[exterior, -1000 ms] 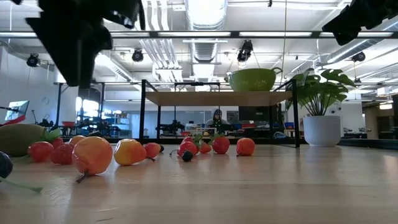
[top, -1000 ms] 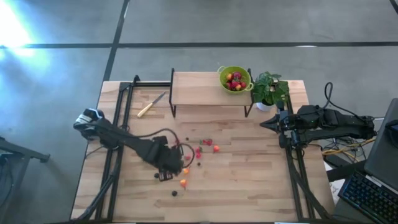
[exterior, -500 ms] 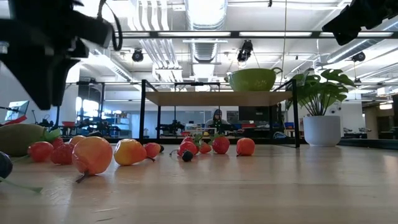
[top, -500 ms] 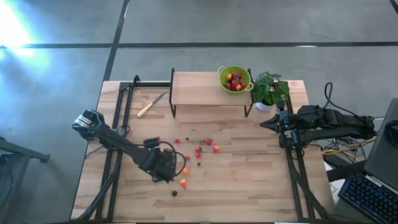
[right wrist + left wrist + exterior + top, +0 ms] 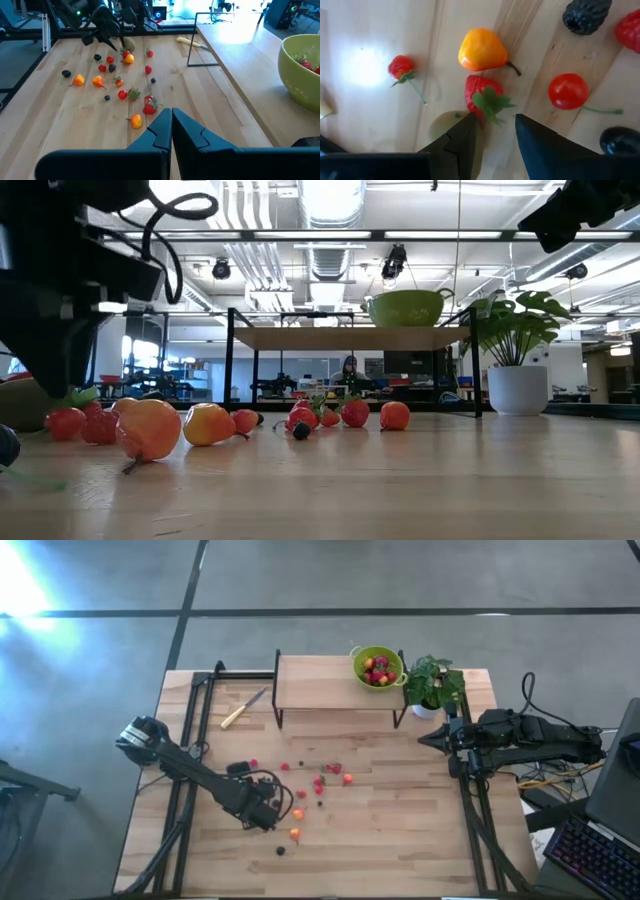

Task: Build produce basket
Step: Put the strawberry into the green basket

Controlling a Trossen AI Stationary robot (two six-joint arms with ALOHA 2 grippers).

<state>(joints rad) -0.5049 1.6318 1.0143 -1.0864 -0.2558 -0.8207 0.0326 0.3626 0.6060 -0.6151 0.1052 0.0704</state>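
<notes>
Left hand [image 5: 492, 137], low over the desk [image 5: 400, 820] at its near-left, fingers apart and straddling a red strawberry [image 5: 481, 92], nothing clamped yet. Risk: the leafy cap, not the body, sits between the tips; closing may pinch leaves and flick it into the orange fruit [image 5: 481, 50] just beside. Farther off, right hand [image 5: 171, 131] waits at the right edge, fingers together. Produce basket [image 5: 377, 666] sits on the raised shelf [image 5: 315, 680], already part-filled.

Open-plan lab: exposed ceiling ducts [image 5: 330, 210], workbenches, monitors.
</notes>
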